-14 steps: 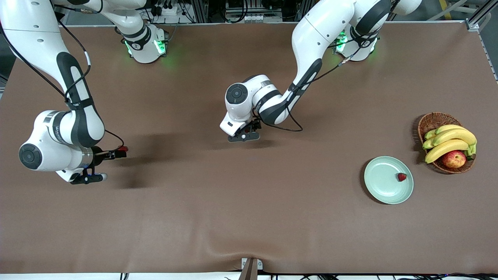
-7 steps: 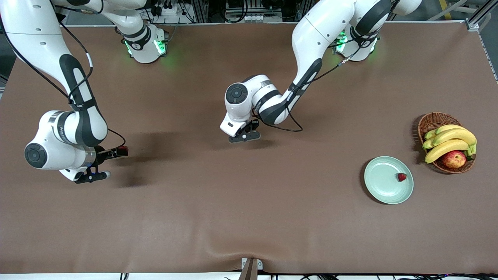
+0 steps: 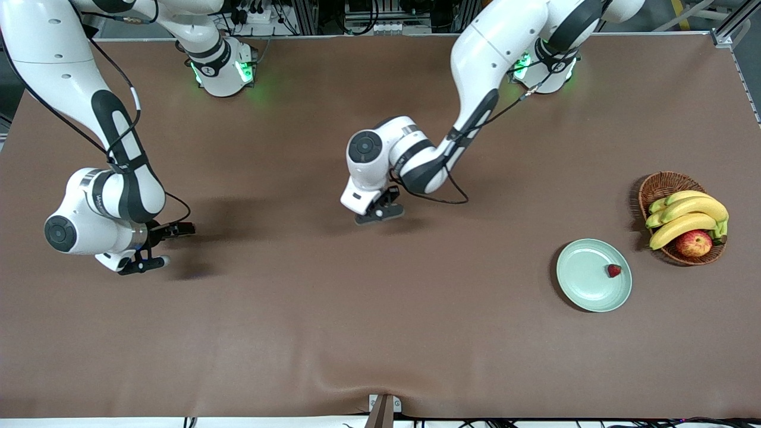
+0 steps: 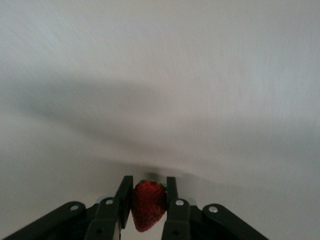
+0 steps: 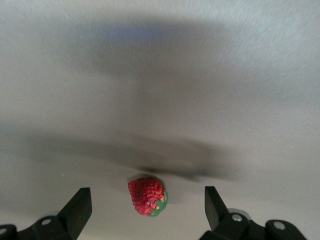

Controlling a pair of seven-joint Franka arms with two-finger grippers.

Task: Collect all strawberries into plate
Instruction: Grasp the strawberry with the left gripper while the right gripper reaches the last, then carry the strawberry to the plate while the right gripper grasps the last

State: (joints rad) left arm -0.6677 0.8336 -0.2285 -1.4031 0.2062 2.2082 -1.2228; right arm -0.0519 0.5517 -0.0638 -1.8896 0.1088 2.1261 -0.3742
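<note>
My left gripper (image 3: 379, 214) is low over the middle of the table, shut on a red strawberry (image 4: 148, 205) that sits upright between its black fingers (image 4: 125, 195). My right gripper (image 5: 146, 202) is open near the right arm's end of the table (image 3: 142, 263). A second strawberry (image 5: 145, 195) lies on the cloth midway between its spread fingertips, touching neither; the hand hides it in the front view. A third strawberry (image 3: 613, 271) lies on the pale green plate (image 3: 585, 279) toward the left arm's end.
A wicker basket (image 3: 660, 184) holding bananas (image 3: 689, 214) and an apple (image 3: 693, 243) stands beside the plate, slightly farther from the front camera. Brown cloth covers the whole table.
The left gripper has shut on its strawberry and shifted slightly. The right hand has drifted a little farther from the front camera, still open.
</note>
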